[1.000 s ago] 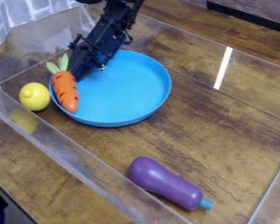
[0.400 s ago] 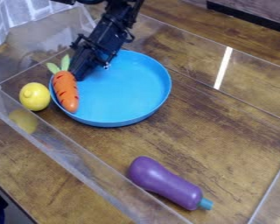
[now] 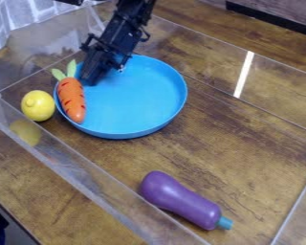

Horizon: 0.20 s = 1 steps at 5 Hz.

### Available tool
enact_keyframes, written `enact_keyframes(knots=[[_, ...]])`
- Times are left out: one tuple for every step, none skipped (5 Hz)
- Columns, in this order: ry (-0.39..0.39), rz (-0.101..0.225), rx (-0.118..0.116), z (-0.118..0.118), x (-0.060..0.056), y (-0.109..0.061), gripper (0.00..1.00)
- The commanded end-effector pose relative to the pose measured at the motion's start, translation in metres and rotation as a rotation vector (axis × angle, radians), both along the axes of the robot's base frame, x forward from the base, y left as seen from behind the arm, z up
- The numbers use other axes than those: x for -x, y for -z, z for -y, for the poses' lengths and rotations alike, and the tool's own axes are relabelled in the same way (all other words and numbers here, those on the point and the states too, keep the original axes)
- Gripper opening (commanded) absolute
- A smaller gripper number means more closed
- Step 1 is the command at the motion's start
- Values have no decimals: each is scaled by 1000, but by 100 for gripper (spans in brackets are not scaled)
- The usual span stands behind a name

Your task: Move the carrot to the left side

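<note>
1 carrot [image 3: 72, 99] lies on left rim of blue plate [image 3: 142, 100], green top pointing far-left, lemon [image 3: 38, 105] just left. End effector [image 3: 92, 69] fully closed, empty, just beyond carrot top. Purple eggplant [image 3: 182, 200] near-right on wooden surface [image 3: 264, 134].

Arm [image 3: 127, 24] cut off by top edge; gripper [image 3: 91, 69] jaws too dark, small to distinguish; carrot [image 3: 72, 97] leafy top fully in view left of gripper.
</note>
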<state>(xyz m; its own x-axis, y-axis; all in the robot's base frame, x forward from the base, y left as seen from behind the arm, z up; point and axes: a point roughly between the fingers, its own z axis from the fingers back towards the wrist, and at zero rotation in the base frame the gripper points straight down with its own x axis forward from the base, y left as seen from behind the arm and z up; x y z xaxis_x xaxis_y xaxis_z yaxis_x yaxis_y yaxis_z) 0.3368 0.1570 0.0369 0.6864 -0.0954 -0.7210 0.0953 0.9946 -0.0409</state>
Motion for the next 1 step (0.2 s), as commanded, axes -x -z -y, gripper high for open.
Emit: enact_keyframes(knots=[[-15, 63, -27, 2, -10, -33, 0]])
